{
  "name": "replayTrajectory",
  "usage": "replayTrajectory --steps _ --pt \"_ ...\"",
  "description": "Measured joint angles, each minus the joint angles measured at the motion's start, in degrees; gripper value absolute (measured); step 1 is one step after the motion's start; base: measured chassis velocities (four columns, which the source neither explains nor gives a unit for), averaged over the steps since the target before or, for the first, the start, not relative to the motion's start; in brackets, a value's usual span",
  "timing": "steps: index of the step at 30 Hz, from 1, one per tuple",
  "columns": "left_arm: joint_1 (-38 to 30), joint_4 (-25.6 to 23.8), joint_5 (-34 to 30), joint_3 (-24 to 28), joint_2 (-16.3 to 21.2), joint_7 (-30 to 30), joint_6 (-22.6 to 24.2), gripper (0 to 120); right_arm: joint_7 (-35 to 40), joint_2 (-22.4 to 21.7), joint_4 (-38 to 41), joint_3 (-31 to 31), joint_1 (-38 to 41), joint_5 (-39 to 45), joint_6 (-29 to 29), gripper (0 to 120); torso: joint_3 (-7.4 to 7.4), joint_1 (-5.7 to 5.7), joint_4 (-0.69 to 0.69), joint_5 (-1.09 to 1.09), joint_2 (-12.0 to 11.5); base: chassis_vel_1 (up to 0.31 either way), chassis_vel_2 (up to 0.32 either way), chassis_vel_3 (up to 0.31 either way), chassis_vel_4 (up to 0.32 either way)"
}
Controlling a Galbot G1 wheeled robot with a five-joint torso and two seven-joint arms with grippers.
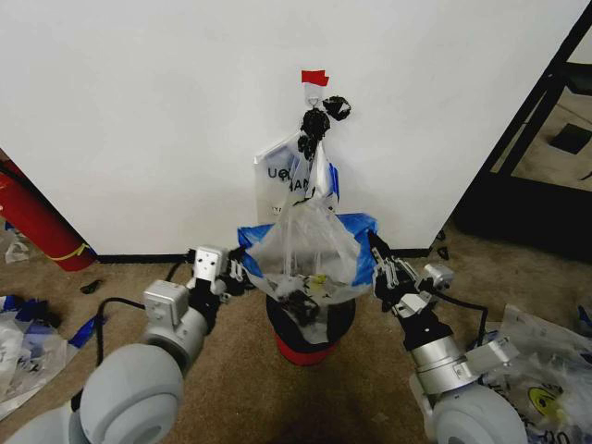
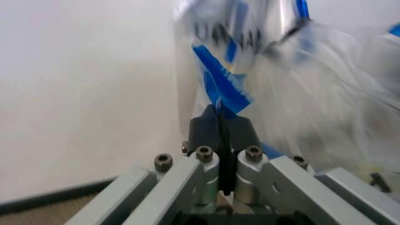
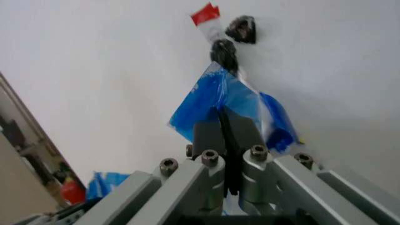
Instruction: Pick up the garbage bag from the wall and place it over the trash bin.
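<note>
The garbage bag [image 1: 310, 236], translucent with a blue rim band, hangs by its top from a hook on the white wall [image 1: 139, 111]. Its lower part is spread wide above the trash bin [image 1: 324, 326], a black mesh bin with a red base on the floor below it. My left gripper [image 1: 239, 270] is shut on the blue rim at the bag's left side. In the left wrist view the left gripper [image 2: 220, 115] pinches the blue band [image 2: 222, 84]. My right gripper [image 1: 377, 264] is shut on the rim at the right side. In the right wrist view the right gripper [image 3: 224, 119] clamps a blue fold [image 3: 209, 101].
Red tape [image 1: 314, 78] and black plastic wads [image 1: 316, 120] mark the hook. Behind the bag hangs another lettered bag [image 1: 276, 176]. A red cylinder [image 1: 32, 222] leans at the left. Loose plastic bags lie on the carpet left [image 1: 23, 347] and right [image 1: 546, 370]. A black frame [image 1: 541, 111] stands at the right.
</note>
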Motion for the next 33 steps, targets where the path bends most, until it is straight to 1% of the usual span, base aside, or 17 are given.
replayTrajectory --steps 2,6,9,12,16,20,23,26,27,29,33 --pt "-0.01 0.02 -0.15 -0.93 0.22 0.25 -0.09 0 0.57 -0.27 0.8 0.23 0.31 1.68 -0.75 0 0.0 0.0 0.0 0.0 0.0 0.0 0.0 0.0 0.0" --pt "1.13 0.03 -0.2 -1.24 -0.18 0.27 -0.11 0 1.22 -0.26 0.89 -0.2 0.08 2.51 -1.22 0 0.0 0.0 0.0 0.0 0.0 0.0 0.0 0.0 0.0" --pt "3.32 0.06 0.45 -1.55 -1.19 0.27 -0.11 0 2.97 1.29 0.94 -2.72 -1.0 3.6 -2.28 0 0.0 0.0 0.01 0.0 0.0 0.0 0.0 0.0 0.0" --pt "4.6 0.08 0.54 -2.91 -1.14 0.29 -0.12 0 3.79 2.84 2.02 -5.27 -2.3 4.58 -3.27 0 0.0 0.0 0.0 0.0 0.0 0.0 0.0 0.0 0.0" --pt "5.87 0.09 0.48 -4.54 -0.99 0.42 -0.25 0 3.88 3.39 3.73 -6.41 -3.52 7.22 -4.77 0 0.0 0.0 0.01 0.01 0.0 0.0 0.0 0.0 0.0" --pt "7.28 0.1 0.43 -5.24 -1.84 0.47 -0.26 0 4.1 3.36 4.13 -6.92 -4.64 9.42 -6.04 0 0.0 0.0 0.0 0.02 0.0 0.0 0.0 0.0 0.0" --pt "8.49 0.11 0.84 -4.68 -2.83 0.47 -0.46 0 4.54 3.36 3.59 -6.78 -4.94 9.84 -6.13 0 -0.01 0.0 0.0 0.01 0.0 0.0 0.0 0.0 0.0" --pt "10.08 0.12 3.64 -2.77 -4.85 1.63 -2.47 0 4.76 3.4 0.71 -5.37 -4.84 10.1 -5.36 0 0.0 0.0 0.02 0.02 0.0 0.0 0.0 0.0 0.0" --pt "10.08 0.12 3.64 -2.77 -4.85 1.63 -2.47 0 4.76 3.4 0.71 -5.37 -4.84 10.1 -5.36 0 0.0 0.0 0.02 0.02 0.0 0.0 0.0 0.0 0.0" --pt "9.84 0.12 5.41 -1.21 -6.45 2.4 -3.97 0 5.16 3.61 -1.29 -4.4 -4.52 10.68 -4.86 0 0.0 0.0 0.01 0.02 0.0 0.0 0.0 0.0 0.0" --pt "9.03 0.12 6.6 0.56 -8.44 3.06 -5.65 0 5.86 4.31 -5.19 -3.53 -4.1 10.83 -3.96 0 0.0 0.0 0.0 0.02 0.0 0.0 0.0 0.0 0.0"
